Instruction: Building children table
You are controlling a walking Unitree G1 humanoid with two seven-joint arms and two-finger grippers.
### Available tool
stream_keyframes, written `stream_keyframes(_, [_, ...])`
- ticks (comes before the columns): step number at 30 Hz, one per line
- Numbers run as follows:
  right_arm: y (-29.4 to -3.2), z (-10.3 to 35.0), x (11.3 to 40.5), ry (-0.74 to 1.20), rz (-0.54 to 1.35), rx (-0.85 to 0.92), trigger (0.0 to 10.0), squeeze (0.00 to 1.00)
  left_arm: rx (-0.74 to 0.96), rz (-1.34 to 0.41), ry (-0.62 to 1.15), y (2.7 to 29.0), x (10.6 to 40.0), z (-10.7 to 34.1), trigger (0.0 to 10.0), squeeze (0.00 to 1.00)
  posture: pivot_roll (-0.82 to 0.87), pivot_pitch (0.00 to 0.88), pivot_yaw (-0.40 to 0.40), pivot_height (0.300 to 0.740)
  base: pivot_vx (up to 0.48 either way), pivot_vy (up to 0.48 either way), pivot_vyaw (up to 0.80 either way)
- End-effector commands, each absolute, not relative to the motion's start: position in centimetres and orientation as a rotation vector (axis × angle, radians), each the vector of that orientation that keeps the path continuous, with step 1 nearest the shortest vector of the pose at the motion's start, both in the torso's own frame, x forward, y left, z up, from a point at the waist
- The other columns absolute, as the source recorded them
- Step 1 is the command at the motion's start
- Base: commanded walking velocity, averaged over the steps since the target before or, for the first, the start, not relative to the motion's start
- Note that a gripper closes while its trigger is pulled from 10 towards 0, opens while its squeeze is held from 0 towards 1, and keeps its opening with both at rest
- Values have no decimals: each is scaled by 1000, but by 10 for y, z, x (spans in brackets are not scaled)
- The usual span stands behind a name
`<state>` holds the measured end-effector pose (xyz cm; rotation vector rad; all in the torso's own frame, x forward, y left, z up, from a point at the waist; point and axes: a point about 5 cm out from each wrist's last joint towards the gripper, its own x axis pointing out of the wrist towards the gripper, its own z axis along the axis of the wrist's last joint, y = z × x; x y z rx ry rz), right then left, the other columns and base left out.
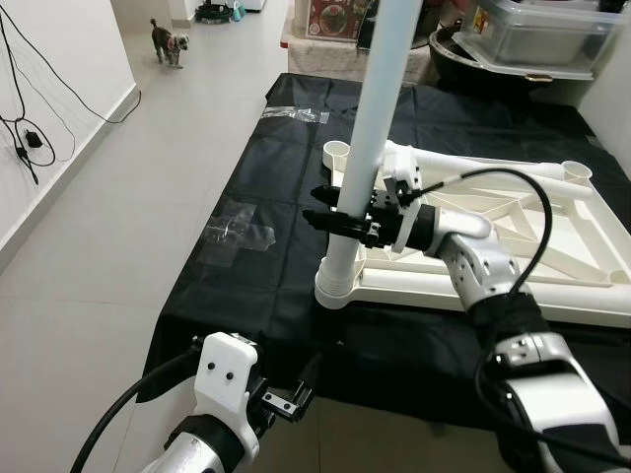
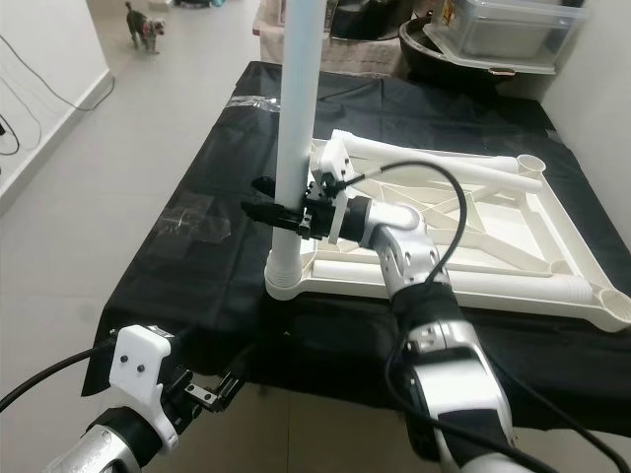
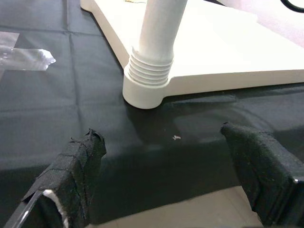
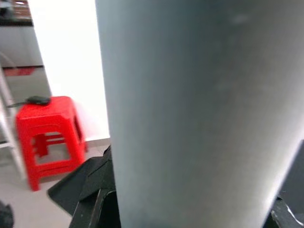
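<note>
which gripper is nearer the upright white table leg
Right. The right gripper is clamped around the upright white leg above its socket; the left gripper hangs open, low at the black mat's near edge, apart from it.

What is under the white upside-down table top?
The table top lies on a black sheet spread over a work table. The sheet shows all around it; what lies beneath the top itself is covered. The right pincer grips the upright leg.
</note>
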<state>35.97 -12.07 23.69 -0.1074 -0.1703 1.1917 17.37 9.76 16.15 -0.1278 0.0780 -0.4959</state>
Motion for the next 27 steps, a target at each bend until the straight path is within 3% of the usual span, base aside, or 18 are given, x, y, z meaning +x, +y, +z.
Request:
stream_keyframes(1, [-125, 196, 357, 22, 1157, -55, 10000, 0, -124, -497, 102, 97, 173, 157, 10000, 0, 126, 218, -76, 740, 0, 0, 0])
stream_keyframes(8, [-118, 193, 348, 24, 1050, -57, 10000, 0, -128, -493, 101, 98, 174, 156, 10000, 0, 120, 210, -72, 740, 0, 0, 0])
stream_keyframes(14, [-112, 189, 359, 68, 695, -33, 10000, 0, -128, -492, 100, 98, 175, 156, 10000, 0, 119, 199, -73, 740, 0, 0, 0])
stream_keyframes(16, [-112, 189, 359, 68, 695, -33, 10000, 0, -128, -492, 100, 98, 175, 156, 10000, 0, 119, 199, -73, 740, 0, 0, 0])
stream_keyframes(27, [-116, 176, 354, 110, 324, -10, 10000, 0, -126, -496, 97, 97, 175, 156, 10000, 0, 118, 194, -75, 740, 0, 0, 0])
